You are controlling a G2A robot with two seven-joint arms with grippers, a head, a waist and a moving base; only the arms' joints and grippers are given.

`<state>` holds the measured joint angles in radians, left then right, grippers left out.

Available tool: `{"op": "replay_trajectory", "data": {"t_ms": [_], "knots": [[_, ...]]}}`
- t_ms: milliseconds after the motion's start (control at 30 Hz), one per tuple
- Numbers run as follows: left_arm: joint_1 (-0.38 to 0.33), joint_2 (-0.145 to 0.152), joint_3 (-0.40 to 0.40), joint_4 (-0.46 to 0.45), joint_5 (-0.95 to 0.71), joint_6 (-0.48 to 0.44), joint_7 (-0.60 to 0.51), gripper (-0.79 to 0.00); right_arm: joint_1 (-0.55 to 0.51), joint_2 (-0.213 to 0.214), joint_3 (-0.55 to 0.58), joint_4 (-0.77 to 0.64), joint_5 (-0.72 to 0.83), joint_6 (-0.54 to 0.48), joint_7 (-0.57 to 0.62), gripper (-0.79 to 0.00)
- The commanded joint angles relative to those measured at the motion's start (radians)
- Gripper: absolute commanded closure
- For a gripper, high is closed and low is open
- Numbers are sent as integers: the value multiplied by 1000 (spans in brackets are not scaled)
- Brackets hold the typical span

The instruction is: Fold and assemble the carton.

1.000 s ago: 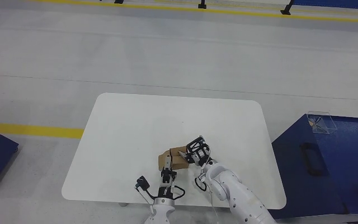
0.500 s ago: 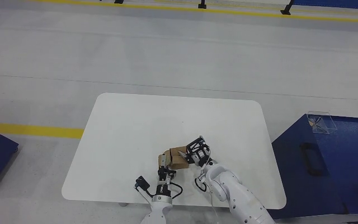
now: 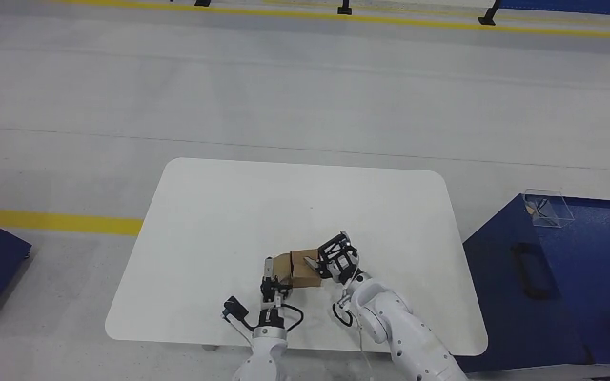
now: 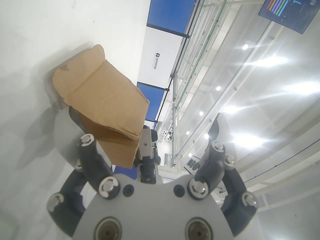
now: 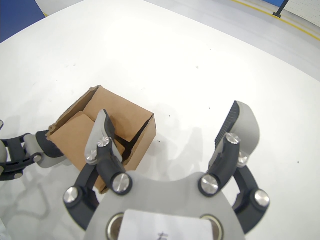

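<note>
**Carton in the robot-side half, both grippers spread open**

Table (image 3: 286, 200): white, rounded corners. It carries the carton, with both grippers held above the tabletop.

Cabinet (image 3: 543, 276): blue, on the floor beyond the table's right edge.

Carton (image 3: 303, 268): brown cardboard, a small box shape. It sits on the table in the half nearer the robot, about midway between the left and right edges. The right wrist view shows its top open (image 5: 117, 123), with one flap lying down inside and a dark gap at a seam in the wall facing that gripper. In the left wrist view a creased flap with a rounded tab sticks out from the box (image 4: 100, 93).

Right gripper (image 5: 170, 109): released, jaws wide apart. It is at the carton's right side. One finger (image 5: 96, 129) sits over the open top, though contact with the cardboard cannot be made out. The other finger hangs over bare table just beside the box.

Left gripper (image 4: 144, 113): also released, jaws wide. It is at the carton's left side, on the corner nearer the robot. One finger (image 4: 62, 136) lies against the carton under the flap. The other is clear of it.

Neither gripper is clenched on the carton.
</note>
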<state>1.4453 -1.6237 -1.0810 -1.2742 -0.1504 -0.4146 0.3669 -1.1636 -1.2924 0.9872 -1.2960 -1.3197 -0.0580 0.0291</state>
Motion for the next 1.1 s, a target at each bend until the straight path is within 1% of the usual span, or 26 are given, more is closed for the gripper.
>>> {"op": "replay_trajectory", "data": {"t_ms": [0,300,433,633,867,967,1067], "knots": [[4,0,-6,-7,14,-22,15,-785,-2,0,2,-1,-2,-1,0,-785],[28,-3,-15,-30,83,-139,66,-785,-11,-3,15,-7,-14,-6,0,-785],[20,-7,-14,-19,151,-179,114,-785,-16,-4,20,-10,-20,-9,-1,-785],[9,-14,0,-6,178,-236,119,-785,-24,-5,26,-16,-28,-11,-2,-785],[3,-24,28,2,262,-265,144,-785,-37,-6,41,-29,-33,-13,-5,-785],[2,-28,34,5,274,-260,153,-785,-42,-5,49,-32,-34,-13,-7,-785],[2,-31,33,8,270,-227,156,-785,-46,-5,55,-34,-34,-15,-8,-785]]}}
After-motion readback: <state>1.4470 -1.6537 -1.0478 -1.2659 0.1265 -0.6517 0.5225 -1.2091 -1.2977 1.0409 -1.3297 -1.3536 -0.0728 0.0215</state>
